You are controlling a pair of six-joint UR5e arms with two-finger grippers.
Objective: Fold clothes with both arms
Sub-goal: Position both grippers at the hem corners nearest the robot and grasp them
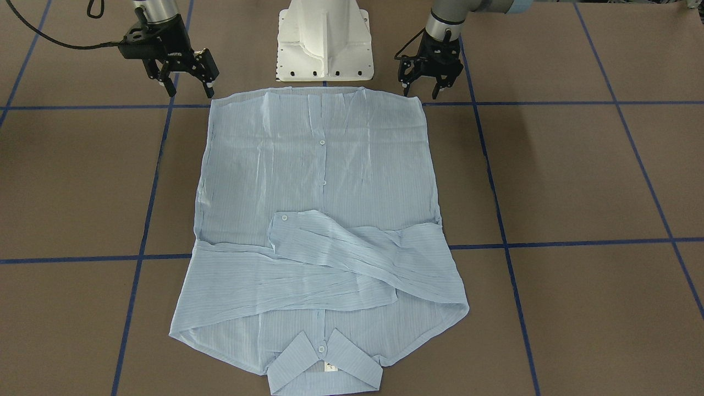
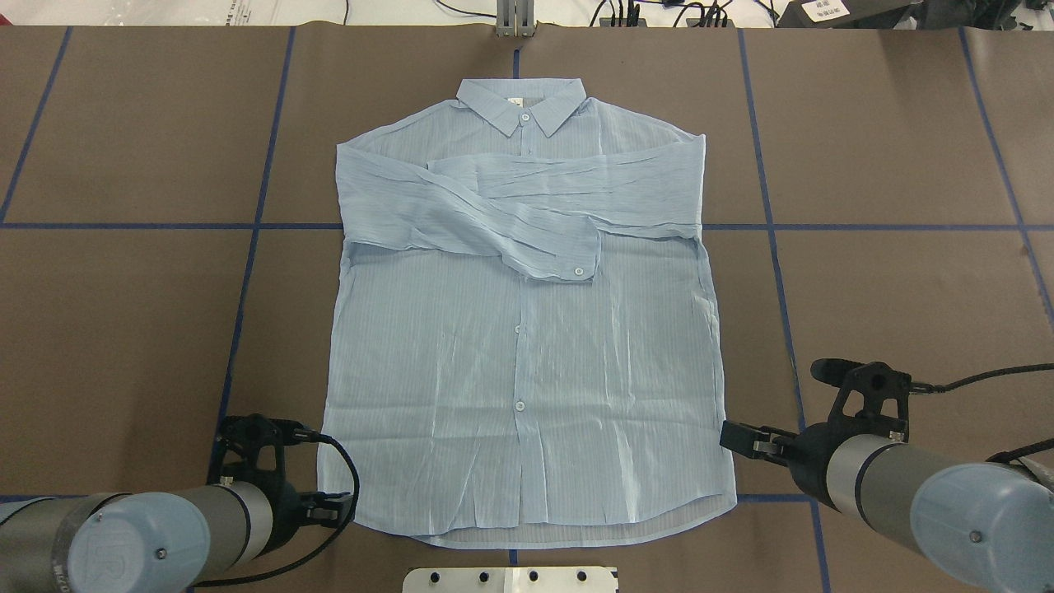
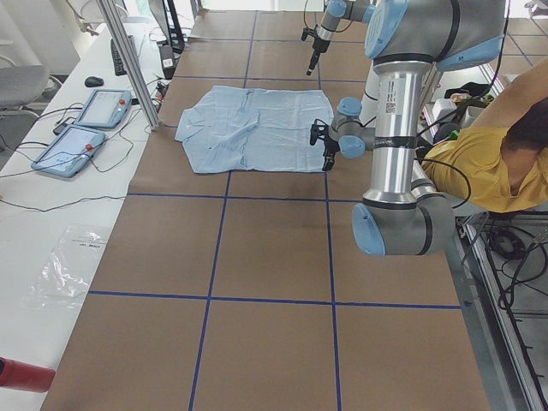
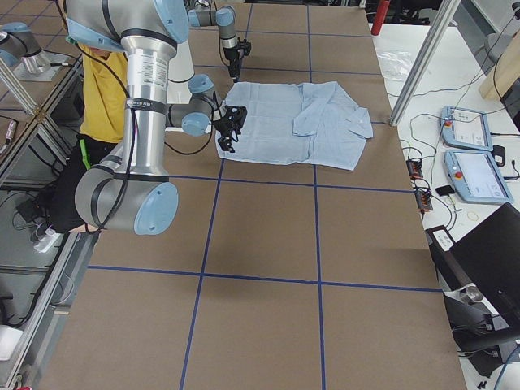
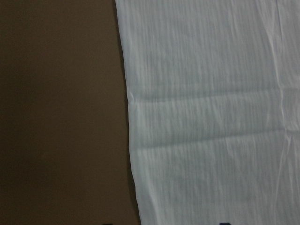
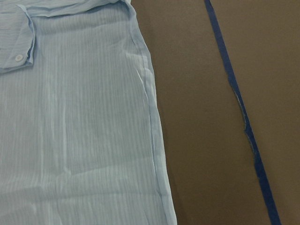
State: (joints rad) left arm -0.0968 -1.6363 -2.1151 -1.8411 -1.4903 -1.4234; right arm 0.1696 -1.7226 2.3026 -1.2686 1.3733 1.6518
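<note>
The wrinkled light blue shirt [image 1: 319,181] is laid flat on the taped brown table [image 1: 577,181], sleeves crossed over the chest, its hem corners flanked by the left gripper [image 1: 422,91] and right gripper [image 1: 187,85], both spread.

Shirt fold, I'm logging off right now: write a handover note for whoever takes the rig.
Shirt: flat on the table, front up, buttoned, collar far from the robot, hem towards it.
Left gripper: open, empty, beside the hem corner on its side.
Right gripper: open, empty, beside the other hem corner.
Done: both sleeves folded across the chest, one cuff lying on top.
Left: the body is not folded yet. Likely next step is to grasp both hem corners and fold up towards the collar.
</note>
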